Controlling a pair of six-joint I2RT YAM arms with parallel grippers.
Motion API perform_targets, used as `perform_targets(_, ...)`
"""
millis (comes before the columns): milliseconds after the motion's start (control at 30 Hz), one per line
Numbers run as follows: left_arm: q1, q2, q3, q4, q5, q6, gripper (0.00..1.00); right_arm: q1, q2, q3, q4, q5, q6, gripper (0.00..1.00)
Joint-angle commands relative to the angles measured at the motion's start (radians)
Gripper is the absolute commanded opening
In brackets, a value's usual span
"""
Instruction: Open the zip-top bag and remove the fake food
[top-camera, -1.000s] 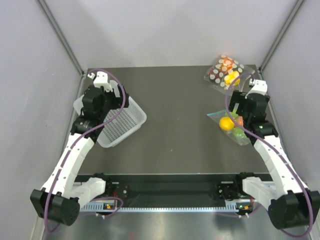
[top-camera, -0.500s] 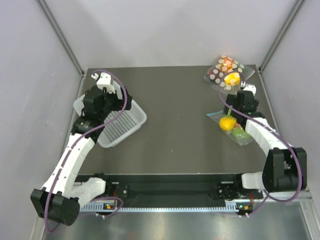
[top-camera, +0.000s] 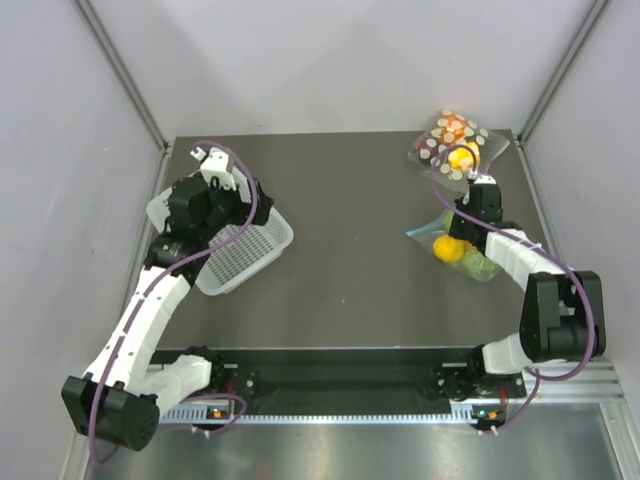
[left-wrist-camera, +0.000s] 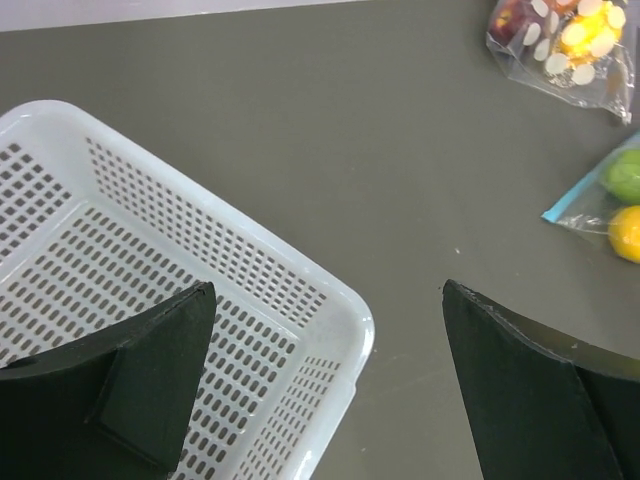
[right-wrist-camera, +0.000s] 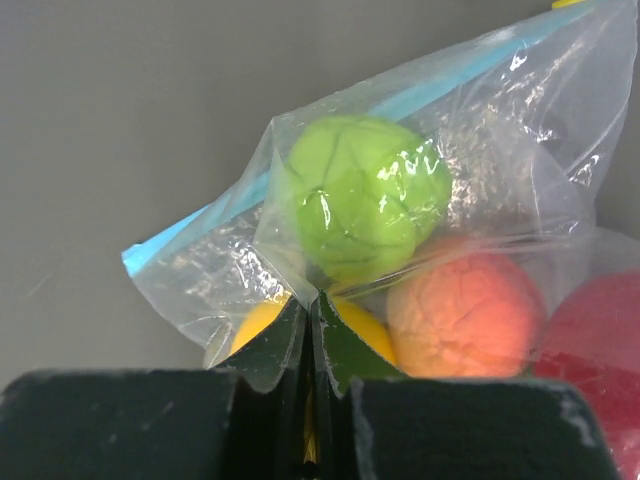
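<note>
The right hand (right-wrist-camera: 312, 318) has its two fingers pressed together with no visible gap, pinching a fold of clear film from the zip-top bag (right-wrist-camera: 500, 120) just above the yellow piece. The bag lies near the right edge of the bench (top-camera: 350, 220), about midway between the near and far edges, and its teal-blue zip strip (right-wrist-camera: 205, 222) runs diagonally along the side facing the middle of the bench. In the right wrist view the strip looks closed, though its far end runs out of sight. The fake food (right-wrist-camera: 365, 195) is all inside the bag: a green piece sits uppermost against the film, a peach-orange piece (right-wrist-camera: 465, 312) touches it from below, a red piece (right-wrist-camera: 590, 345) lies at the right margin, and a yellow piece (right-wrist-camera: 262, 322) shows on either side of the closed fingertips. The left hand (left-wrist-camera: 326, 295) hangs with its fingers spread wide apart, holding nothing, above the corner of a white perforated basket (left-wrist-camera: 352, 312) that sits by the left edge of the bench. A clear polka-dot bag (top-camera: 452, 140) with yellow and orange pieces inside lies in the far right corner, apart from the zip-top bag.
</note>
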Motion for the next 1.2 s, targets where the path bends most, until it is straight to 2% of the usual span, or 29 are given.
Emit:
perform_targets(0,-0.039,0.023,-0.005,0.056,0.052,-0.015,1.0,0.011,-0.062,-0.006,0.044,-0.223,0.005,0.0)
perform_targets(167,-0.149,0.079,-0.034,0.107,0.07,-0.045,1.0,0.114,-0.142,-0.04,0.108,-0.353,-0.041,0.0)
perform_targets(233,-0.194,0.095,-0.06,0.192,0.143,-0.067,0.99,0.149,-0.18,-0.069,0.15,-0.47,-0.044,0.0)
perform_targets(400,-0.209,0.121,-0.175,0.444,0.323,-0.17,1.0,0.174,-0.223,-0.117,0.283,-0.819,-0.049,0.0)
perform_targets(567,-0.212,0.165,-0.261,0.587,0.453,-0.286,0.99,0.175,-0.267,-0.193,0.459,-1.03,0.035,0.0)
perform_targets(600,-0.214,0.175,-0.279,0.634,0.474,-0.317,0.99,0.175,-0.272,-0.204,0.554,-1.08,0.064,0.0)
perform_targets(633,-0.218,0.185,-0.295,0.674,0.498,-0.346,1.0,0.175,-0.277,-0.218,0.6,-1.099,0.127,0.0)
perform_targets(667,-0.229,0.21,-0.322,0.749,0.514,-0.392,0.96,0.177,-0.286,-0.24,0.654,-1.113,0.159,0.0)
perform_targets(833,-0.3,0.282,-0.342,0.839,0.529,-0.458,0.9,0.175,-0.287,-0.286,0.997,-1.182,0.394,0.0)
perform_targets(867,-0.312,0.308,-0.341,0.86,0.532,-0.473,0.89,0.175,-0.283,-0.292,1.03,-1.187,0.417,0.0)
perform_targets(1033,-0.337,0.353,-0.352,0.924,0.54,-0.536,0.68,0.175,-0.263,-0.301,1.138,-1.196,0.503,0.0)
perform_targets(1167,-0.349,0.376,-0.359,0.967,0.544,-0.585,0.59,0.175,-0.243,-0.313,1.181,-1.197,0.525,0.0)
